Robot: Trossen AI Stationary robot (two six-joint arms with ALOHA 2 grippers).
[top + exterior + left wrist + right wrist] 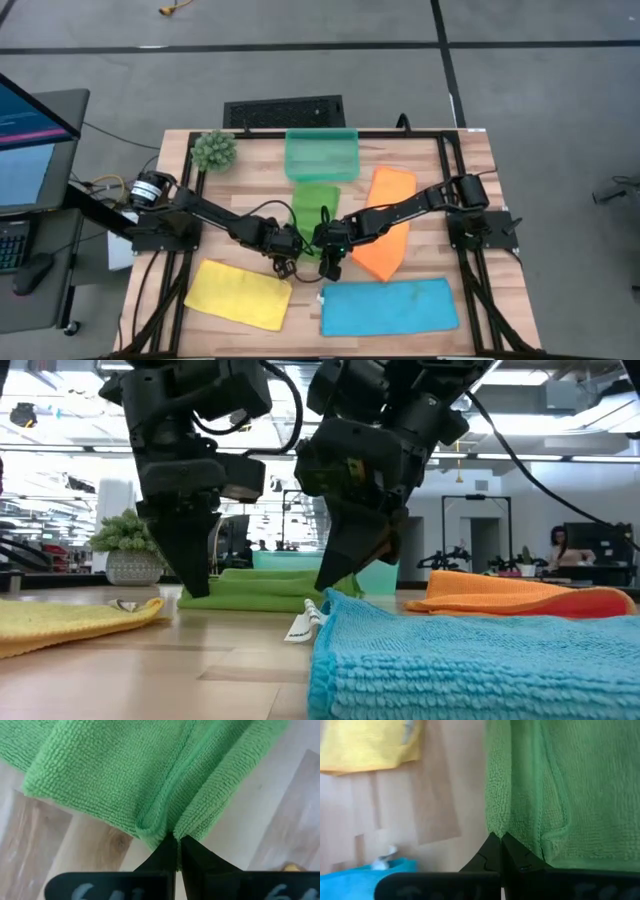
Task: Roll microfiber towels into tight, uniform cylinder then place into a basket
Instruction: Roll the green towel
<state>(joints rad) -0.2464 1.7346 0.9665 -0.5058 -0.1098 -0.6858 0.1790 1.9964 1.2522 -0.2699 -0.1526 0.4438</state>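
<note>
Now, front edge: the blue towel [389, 306] and yellow towel [239, 293] lie flat along the near edge of the worktop [480, 320], blue on the right, yellow on the left.
Left gripper [287, 256]: down at the near end of the green towel [312, 210], fingers [165, 855] clenched on the left corner of its hem.
Right gripper [330, 258]: just beside the left one, fingers [496, 851] clenched on the neighbouring right corner of the same hem.
Key relation: the green towel stretches straight away from both pairs of fingers toward the basket [322, 155]; its long axis runs near to far, so a roll would likely travel away from the grippers, along that axis.
Nearer arm: neither, judging by the high view; both sit level at the near hem, one per corner.
Orange towel [385, 235]: flat to the right of the green one, partly under the right arm.
Far edge: basket at the green towel's far end, nothing visible in it; plant ball [214, 150] to its left.
</note>
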